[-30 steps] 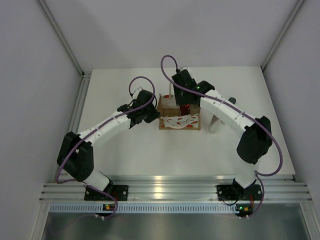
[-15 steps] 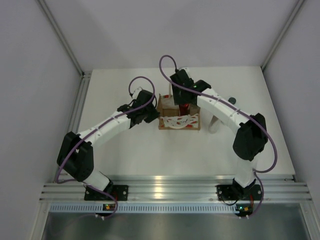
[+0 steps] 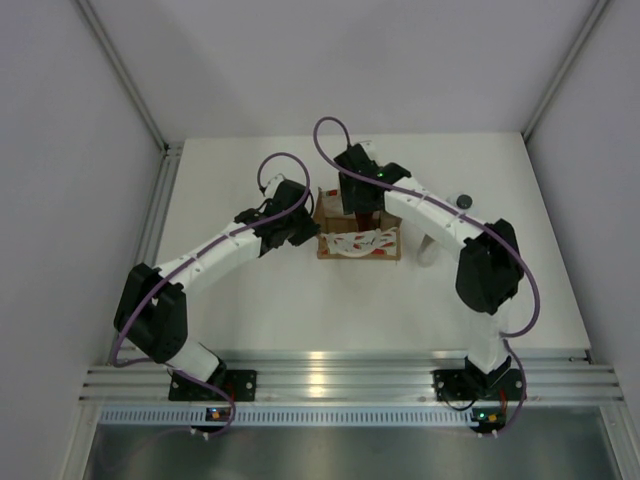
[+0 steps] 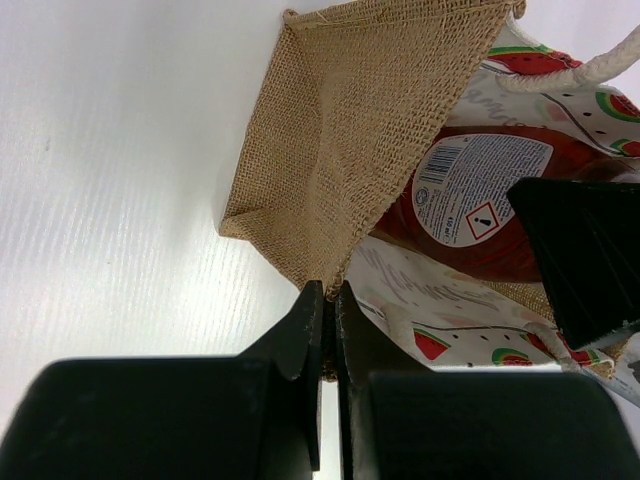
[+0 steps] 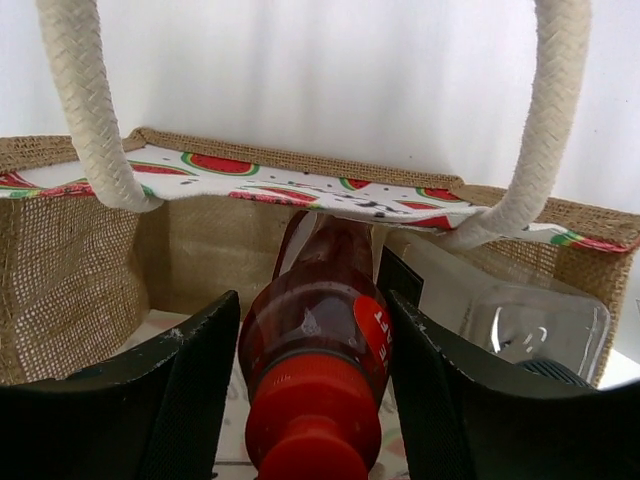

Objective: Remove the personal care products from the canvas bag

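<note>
The canvas bag (image 3: 358,243) stands mid-table, tan with white rope handles. My left gripper (image 3: 308,228) is shut on its left rim, shown in the left wrist view (image 4: 329,300) with burlap pinched between the fingers. My right gripper (image 3: 358,205) reaches into the bag, open, its fingers (image 5: 195,385) close on both sides of the upright red bottle (image 5: 320,335). The bottle's white label shows in the left wrist view (image 4: 480,190). A pale translucent object with a dark end (image 5: 530,320) lies in the bag beside it. A white bottle (image 3: 430,248) lies on the table right of the bag.
A dark-capped item (image 3: 462,200) sits on the table behind the right forearm. Grey walls enclose the white table (image 3: 300,310) on three sides. An aluminium rail (image 3: 340,380) runs along the near edge at the arm bases.
My right arm has swung left and lowered its gripper deeper into the bag, covering more of the red bottle. The left arm and bag have not moved.
</note>
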Robot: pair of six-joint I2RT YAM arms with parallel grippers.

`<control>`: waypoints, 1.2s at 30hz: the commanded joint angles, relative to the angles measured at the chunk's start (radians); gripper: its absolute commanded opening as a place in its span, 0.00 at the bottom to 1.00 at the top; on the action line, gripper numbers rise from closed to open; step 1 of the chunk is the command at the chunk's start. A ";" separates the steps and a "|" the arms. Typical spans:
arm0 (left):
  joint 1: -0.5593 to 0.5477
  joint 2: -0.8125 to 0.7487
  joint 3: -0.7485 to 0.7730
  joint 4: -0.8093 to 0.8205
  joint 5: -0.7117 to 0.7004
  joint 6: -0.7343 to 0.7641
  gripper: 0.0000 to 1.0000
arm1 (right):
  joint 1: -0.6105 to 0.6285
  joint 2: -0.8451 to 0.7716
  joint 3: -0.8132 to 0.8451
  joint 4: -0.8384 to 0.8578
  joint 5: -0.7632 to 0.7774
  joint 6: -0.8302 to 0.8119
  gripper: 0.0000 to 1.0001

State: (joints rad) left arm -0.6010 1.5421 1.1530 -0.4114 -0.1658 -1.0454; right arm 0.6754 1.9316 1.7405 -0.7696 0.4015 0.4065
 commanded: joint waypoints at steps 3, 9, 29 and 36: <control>0.009 -0.033 -0.016 -0.030 -0.055 0.016 0.00 | -0.014 0.043 0.037 0.024 0.005 0.025 0.57; 0.007 -0.030 -0.015 -0.030 -0.057 0.019 0.00 | -0.017 0.064 0.045 0.024 0.000 0.029 0.46; 0.007 -0.027 -0.012 -0.032 -0.058 0.021 0.00 | -0.016 -0.144 -0.188 0.320 -0.098 -0.069 0.00; 0.009 -0.025 -0.009 -0.032 -0.063 0.022 0.00 | -0.016 -0.203 -0.211 0.352 -0.118 -0.101 0.00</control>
State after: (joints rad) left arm -0.6010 1.5417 1.1511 -0.4110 -0.1730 -1.0447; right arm 0.6716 1.8320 1.5284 -0.5213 0.2916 0.3336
